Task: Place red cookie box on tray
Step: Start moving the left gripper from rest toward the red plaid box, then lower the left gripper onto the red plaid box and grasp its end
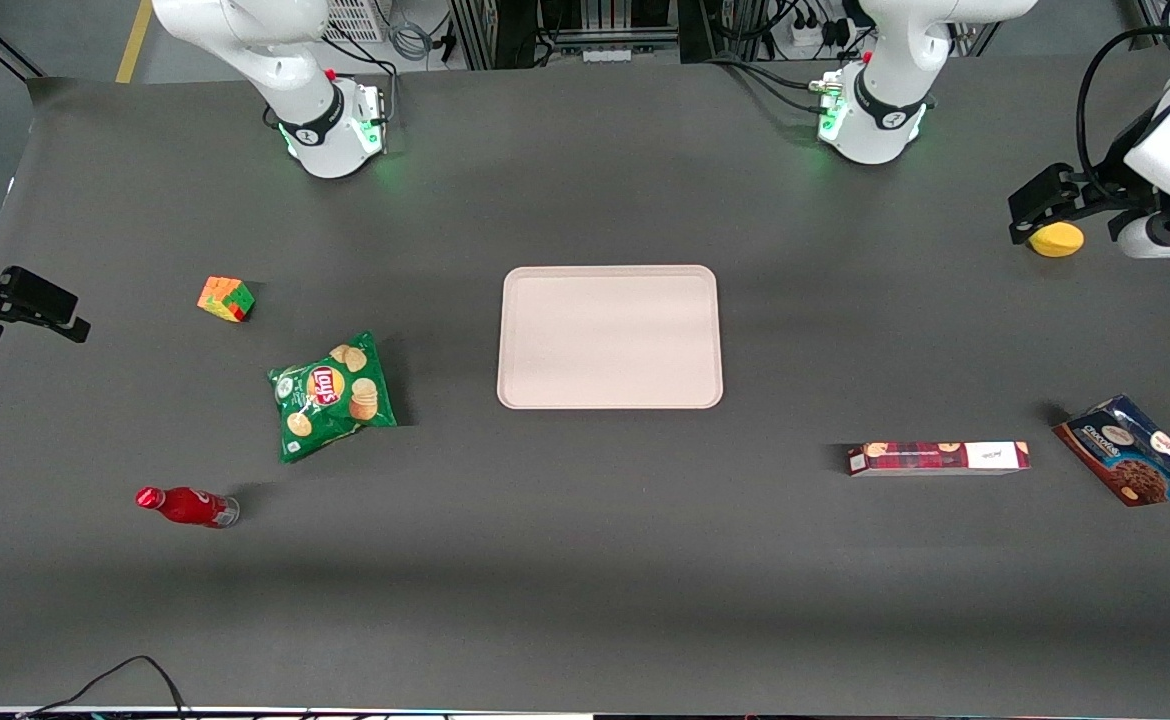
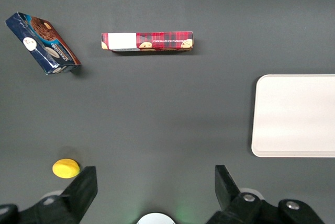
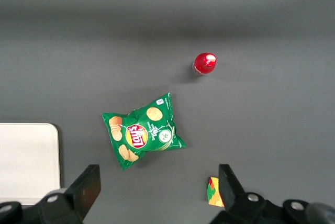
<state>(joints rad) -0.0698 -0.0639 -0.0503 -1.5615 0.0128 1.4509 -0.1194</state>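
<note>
Table [image 1: 585, 600]: dark grey mat. Tray [image 1: 610, 337], pale pink, lay flat at the table's centre, nothing on it. Cookie box [image 1: 937, 458], red plaid with one white end, lay flat on the mat, apart from the tray, nearer the front edge than the tray and toward the working arm's end; its white end pointed toward that end of the table. Blue cookie box [image 1: 1131, 451] lay near the red one, closer still to the working arm's end, set at an angle. Yellow object [image 1: 1056, 240] sat near the working arm's end, farther from the front camera than the blue box. Gripper [image 1: 1038, 205] hovered high above the yellow object, well apart from the box; in the wrist view its fingers [image 2: 84, 187] stood spread wide, gripping nothing. Toward the parked arm's end: green chip bag [image 1: 331, 394], puzzle cube [image 1: 226, 298] and a small red bottle [image 1: 186, 506] standing upright, nearest the front edge.
</note>
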